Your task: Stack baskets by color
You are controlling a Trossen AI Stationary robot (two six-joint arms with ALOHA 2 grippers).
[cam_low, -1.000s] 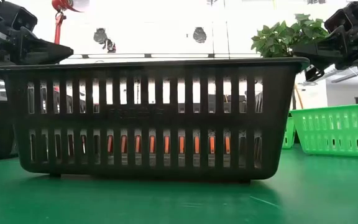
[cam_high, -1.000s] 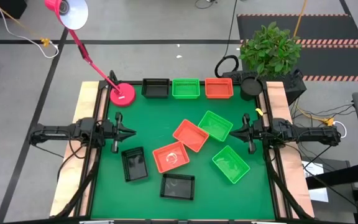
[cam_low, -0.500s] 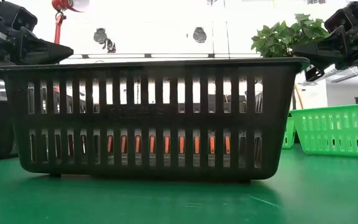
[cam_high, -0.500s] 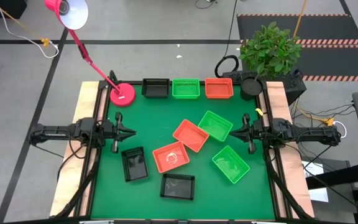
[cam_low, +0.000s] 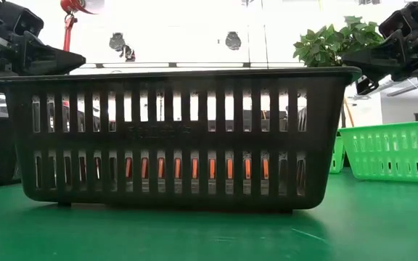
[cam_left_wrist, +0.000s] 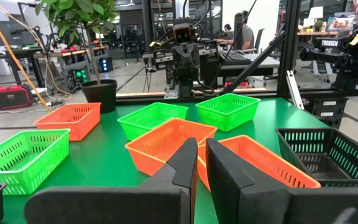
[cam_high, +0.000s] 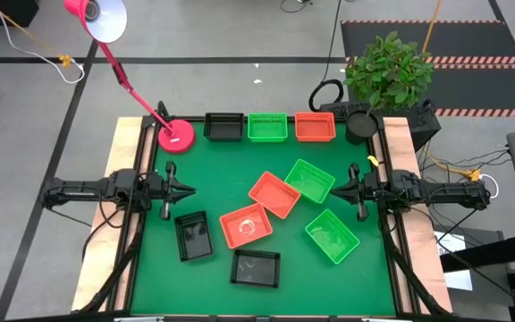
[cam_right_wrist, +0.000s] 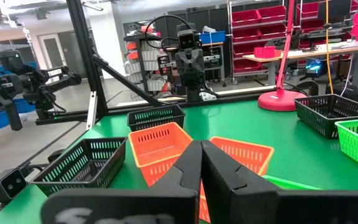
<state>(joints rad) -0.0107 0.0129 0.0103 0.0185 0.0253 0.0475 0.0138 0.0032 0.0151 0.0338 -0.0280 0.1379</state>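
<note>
From above, nothing looks stacked yet: a black basket (cam_high: pixel 223 127), green basket (cam_high: pixel 267 127) and orange-red basket (cam_high: pixel 315 127) sit in a row at the far edge, while six loose baskets (cam_high: pixel 273 195) lie scattered mid-table and nearer, between the left gripper (cam_high: pixel 189 190) at the left edge and the right gripper (cam_high: pixel 334 190) at the right. At table height a near black basket (cam_low: pixel 174 138) fills the frame, untouched. Each wrist view shows fingers (cam_left_wrist: pixel 188 163) pressed nearly together, right ones (cam_right_wrist: pixel 191 163) fully, holding nothing, so I judge all sorting remains.
</note>
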